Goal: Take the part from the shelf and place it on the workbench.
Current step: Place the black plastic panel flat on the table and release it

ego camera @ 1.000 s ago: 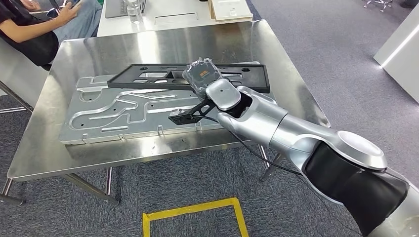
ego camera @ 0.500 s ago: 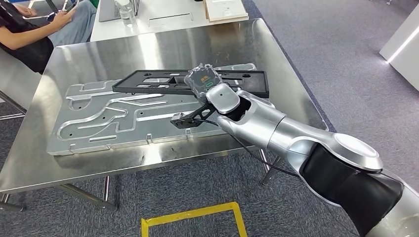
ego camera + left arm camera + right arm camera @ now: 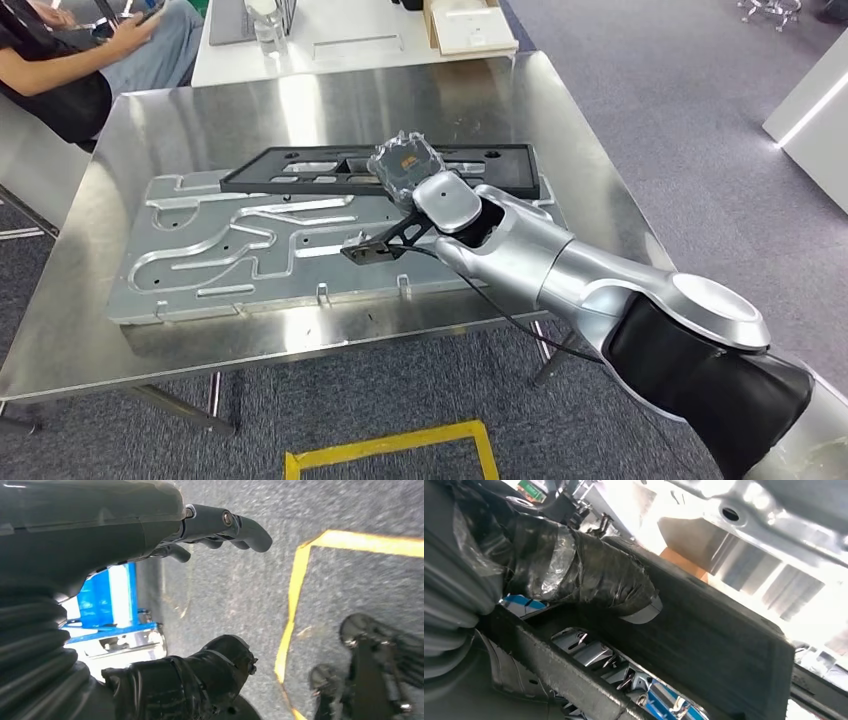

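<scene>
While the right robot hand (image 3: 405, 165) reaches out over the desk (image 3: 560, 110) in the head view, it grips the black frame (image 3: 300, 170), which is held above a grooved metal plate (image 3: 200, 260) near the desk's far side. A person (image 3: 60, 70) sits beyond the far left corner.

From the left wrist, the left robot hand (image 3: 220, 527) hangs over grey carpet (image 3: 235, 590) with yellow tape (image 3: 292, 595), fingers loosely curled and holding nothing.

From the right wrist, the taped thumb (image 3: 589, 575) presses on the frame's flat bar, clamping it.

By my judgement the frame is stiff, light, long and hollow, so it could tip; a hold on a solid bar near the middle suits it.
</scene>
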### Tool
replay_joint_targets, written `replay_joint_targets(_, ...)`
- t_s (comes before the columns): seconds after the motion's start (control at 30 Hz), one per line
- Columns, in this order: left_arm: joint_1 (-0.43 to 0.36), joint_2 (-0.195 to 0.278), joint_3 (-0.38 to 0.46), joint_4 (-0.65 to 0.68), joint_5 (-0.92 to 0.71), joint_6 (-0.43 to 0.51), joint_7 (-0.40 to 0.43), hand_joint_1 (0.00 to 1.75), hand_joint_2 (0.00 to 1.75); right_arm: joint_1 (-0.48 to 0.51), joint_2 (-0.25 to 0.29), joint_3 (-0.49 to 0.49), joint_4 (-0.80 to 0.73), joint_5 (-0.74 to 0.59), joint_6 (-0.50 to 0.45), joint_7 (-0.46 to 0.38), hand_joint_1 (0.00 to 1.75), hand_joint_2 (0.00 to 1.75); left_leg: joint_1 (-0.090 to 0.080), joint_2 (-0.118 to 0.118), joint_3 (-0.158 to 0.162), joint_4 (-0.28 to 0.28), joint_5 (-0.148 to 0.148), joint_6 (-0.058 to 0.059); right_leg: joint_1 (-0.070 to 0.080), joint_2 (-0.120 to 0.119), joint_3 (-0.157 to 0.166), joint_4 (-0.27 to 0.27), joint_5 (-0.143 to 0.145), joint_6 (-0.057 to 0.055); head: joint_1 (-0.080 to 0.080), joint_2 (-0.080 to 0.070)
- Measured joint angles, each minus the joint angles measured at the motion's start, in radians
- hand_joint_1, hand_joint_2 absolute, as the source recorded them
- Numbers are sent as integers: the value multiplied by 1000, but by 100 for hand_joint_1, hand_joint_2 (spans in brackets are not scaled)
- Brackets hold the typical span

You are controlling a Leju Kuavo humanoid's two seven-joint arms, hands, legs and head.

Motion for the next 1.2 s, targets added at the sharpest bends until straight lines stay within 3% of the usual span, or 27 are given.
replay_joint_targets(0.07,-1,0,0,0,0,-1,0,0,175,6,0,1,2,0,1,-1,175,175,0,-1,4,4,-9,4,0,0,-69,97,-15,2,1,0)
replay_joint_targets(0.1,-1,0,0,0,0,-2,0,0,175,9,0,1,4,0,2,-2,175,175,0,-3,7,8,-15,4,-1,-1,-79,94,6,2,1,0)
replay_joint_targets(0.17,0,0,0,0,0,-2,-1,0,175,11,0,2,6,0,2,-3,175,175,1,-6,16,20,-31,0,-3,-4,-42,-17,85,1,2,0)
replay_joint_targets(0.23,1,0,0,0,0,-2,-2,0,175,10,1,2,8,0,2,-5,175,175,-3,-7,16,37,-50,-9,-2,-6,5,-126,129,-5,2,0)
replay_joint_targets(0.4,0,0,0,0,-1,-2,-3,0,175,14,5,4,13,-2,3,-9,175,175,-4,-5,9,59,-74,-31,-3,-1,24,-157,122,-32,0,0)
replay_joint_targets(0.47,0,0,0,0,-1,-1,-3,0,175,14,6,4,14,-3,2,-10,175,175,-1,-4,-31,142,-112,-42,-6,-1,35,-161,118,-40,-3,0)
replay_joint_targets(0.53,0,0,0,0,-1,1,-2,0,175,19,6,4,16,-3,2,-11,175,175,3,-4,-105,270,-153,-51,-5,0,43,-162,110,-45,-5,0)
replay_joint_targets(0.57,1,0,0,0,-1,1,-2,0,175,23,6,5,17,-4,2,-11,175,175,4,-4,-136,311,-155,-53,-5,0,48,-162,105,-45,-5,0)
replay_joint_targets(0.6,2,0,0,0,-1,1,-2,0,175,27,6,5,19,-4,2,-11,175,175,4,-4,-150,317,-138,-53,-5,1,54,-162,101,-44,-5,0)
replay_joint_targets(0.63,4,0,0,0,-1,1,-2,0,175,30,6,6,20,-5,3,-12,175,175,4,-4,-143,280,-101,-51,-4,1,62,-162,95,-43,-5,0)
replay_joint_targets(0.7,5,0,0,0,-1,2,-1,0,175,31,6,6,22,-5,3,-12,175,175,3,-4,-93,147,-19,-43,-4,3,77,-163,85,-39,-4,0)
replay_joint_targets(0.73,4,1,0,0,0,3,0,0,175,29,6,6,23,-5,3,-13,175,175,0,-4,-67,86,5,-38,-3,3,83,-164,80,-35,-4,0)
replay_joint_targets(0.83,1,1,0,0,0,4,0,0,175,29,6,6,25,-5,3,-13,175,175,-10,-5,-39,34,3,-24,-2,3,89,-172,74,-21,-4,0)
replay_joint_targets(0.93,1,0,0,0,0,4,0,0,175,28,7,6,26,-5,3,-15,175,175,-3,-4,-20,15,1,-11,0,1,79,-144,54,-8,-2,0)
replay_joint_targets(0.97,1,0,0,0,0,4,0,0,175,27,7,6,26,-5,3,-15,175,175,0,-3,-13,10,0,-7,1,0,56,-100,35,-5,0,0)
replay_joint_targets(1.03,0,0,0,0,0,4,0,0,175,28,7,6,27,-6,4,-15,175,175,-1,-2,-6,10,-7,1,2,-1,-22,33,-10,-3,2,0)
replay_joint_targets(1.07,0,0,-1,0,0,4,0,0,175,31,7,6,27,-6,4,-15,175,175,-1,-2,-3,11,-12,3,2,-1,-59,86,-19,-2,3,0)
replay_joint_targets(1.1,-1,0,-1,0,0,4,0,0,175,34,7,6,28,-7,4,-16,175,175,-2,-3,1,14,-17,4,1,-2,-82,107,-9,-2,3,0)
replay_joint_targets(1.13,0,0,-1,0,0,4,0,0,175,38,7,6,29,-8,4,-17,175,175,-1,-4,7,18,-24,3,1,-2,-85,86,21,-2,3,0)
replay_joint_targets(1.17,0,0,-1,0,0,4,-1,0,175,40,7,6,31,-9,4,-18,175,175,-1,-5,13,24,-33,2,0,-3,-69,30,66,-4,4,0)
replay_joint_targets(1.2,1,0,-1,0,0,4,-1,0,175,41,7,6,31,-10,3,-20,131,131,-1,-6,17,30,-44,-1,1,-4,-43,-36,103,-6,3,0)
